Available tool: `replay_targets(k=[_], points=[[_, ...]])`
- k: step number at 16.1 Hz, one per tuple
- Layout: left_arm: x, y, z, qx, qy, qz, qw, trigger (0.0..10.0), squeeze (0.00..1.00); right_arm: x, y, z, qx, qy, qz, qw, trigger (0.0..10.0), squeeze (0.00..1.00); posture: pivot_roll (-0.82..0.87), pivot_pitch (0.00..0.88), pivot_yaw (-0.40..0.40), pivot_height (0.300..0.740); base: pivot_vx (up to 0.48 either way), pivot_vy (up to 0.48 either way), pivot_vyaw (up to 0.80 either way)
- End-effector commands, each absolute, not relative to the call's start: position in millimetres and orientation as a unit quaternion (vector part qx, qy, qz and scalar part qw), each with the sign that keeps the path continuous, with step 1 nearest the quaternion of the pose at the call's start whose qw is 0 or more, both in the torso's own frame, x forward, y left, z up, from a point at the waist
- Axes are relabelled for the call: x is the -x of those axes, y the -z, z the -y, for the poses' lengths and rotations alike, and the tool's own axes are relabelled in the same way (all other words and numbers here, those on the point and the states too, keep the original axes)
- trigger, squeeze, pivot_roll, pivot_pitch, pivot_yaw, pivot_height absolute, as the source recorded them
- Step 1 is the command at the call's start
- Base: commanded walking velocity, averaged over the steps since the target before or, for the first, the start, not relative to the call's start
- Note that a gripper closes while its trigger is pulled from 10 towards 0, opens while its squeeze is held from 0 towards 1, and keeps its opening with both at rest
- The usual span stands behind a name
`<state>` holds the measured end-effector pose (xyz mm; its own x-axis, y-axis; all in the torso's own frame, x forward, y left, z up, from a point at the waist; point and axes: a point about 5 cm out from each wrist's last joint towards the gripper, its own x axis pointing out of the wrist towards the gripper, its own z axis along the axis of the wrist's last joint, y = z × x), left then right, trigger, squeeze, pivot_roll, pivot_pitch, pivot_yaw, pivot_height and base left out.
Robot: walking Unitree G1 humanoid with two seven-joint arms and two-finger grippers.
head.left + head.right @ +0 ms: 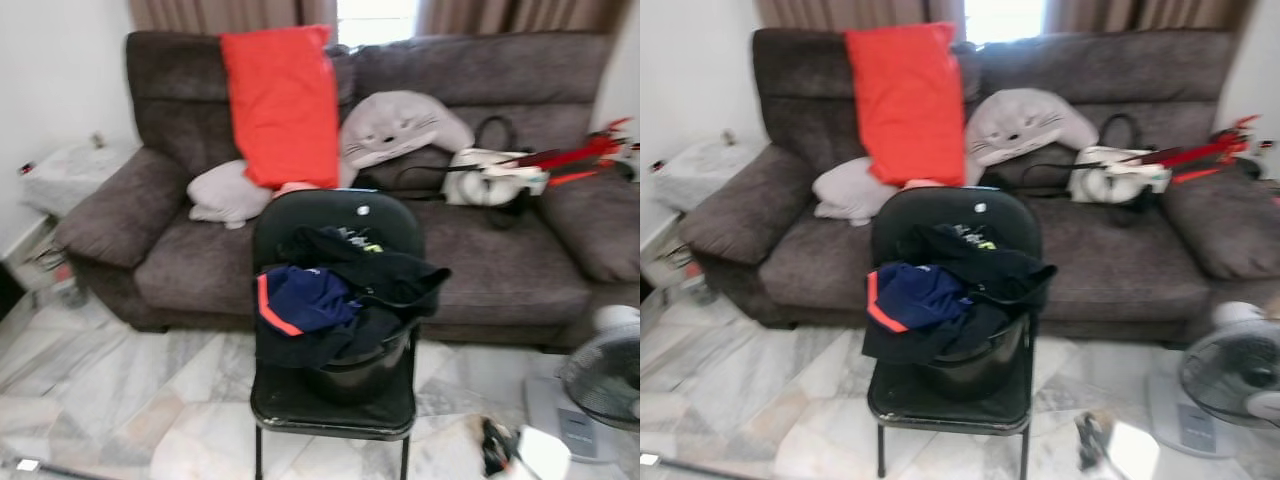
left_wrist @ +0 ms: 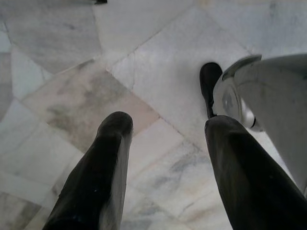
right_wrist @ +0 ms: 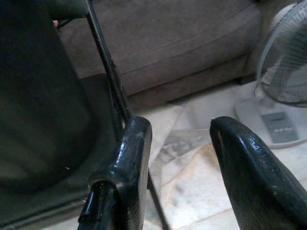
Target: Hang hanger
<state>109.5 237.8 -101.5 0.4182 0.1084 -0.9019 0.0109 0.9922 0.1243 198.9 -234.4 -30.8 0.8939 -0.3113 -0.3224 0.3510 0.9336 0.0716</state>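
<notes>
a black folding chair (image 1: 335, 300) stands on the pale marble floor (image 1: 120, 390), just in front of a dark grey sofa (image 1: 500, 260). on its seat sits a black bucket (image 1: 362, 375) heaped with dark clothes (image 1: 340, 285), a navy piece with an orange stripe (image 1: 298, 300) spilling over the chair's left edge. a strip of bare floor runs to the left of the chair; to the right the room is tighter, with a standing fan (image 1: 605, 378) near the sofa's corner and the right hand low between fan and chair.

red hangers (image 1: 570, 157) lie on the sofa's right end, beside a white bag (image 1: 490, 178), well apart from both hands. a red cushion (image 1: 282, 105), a grey seal plush (image 1: 400, 128) and a pale pillow (image 1: 228, 192) fill the sofa's left and middle. a covered side table (image 1: 65, 175) stands by the left armrest.

the left hand (image 2: 163, 163) hangs over bare floor, fingers spread wide with nothing between them, the robot's foot (image 2: 209, 86) beside it. the right hand (image 3: 182, 167) is low beside the chair's right edge, fingers apart and empty, the chair's leg (image 3: 112, 81) just ahead and the fan beyond.
</notes>
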Motion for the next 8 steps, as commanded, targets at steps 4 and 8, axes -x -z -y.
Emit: replay_targets(k=[4,8], points=[[-107,101,-242,-0.059,-0.037,-0.54,0.839,10.0,0.0,-189,-23,237,0.007,0.155,-0.044,0.987,10.0,0.0,-0.1,0.0,0.06,0.74,0.0,0.0,0.0],[-111,99,-241,-0.033,-0.051,-0.517,0.854,10.0,0.0,-218,-76,225,0.004,0.144,0.035,0.989,10.0,0.0,-0.11,0.0,0.051,0.74,0.0,0.0,0.0]])
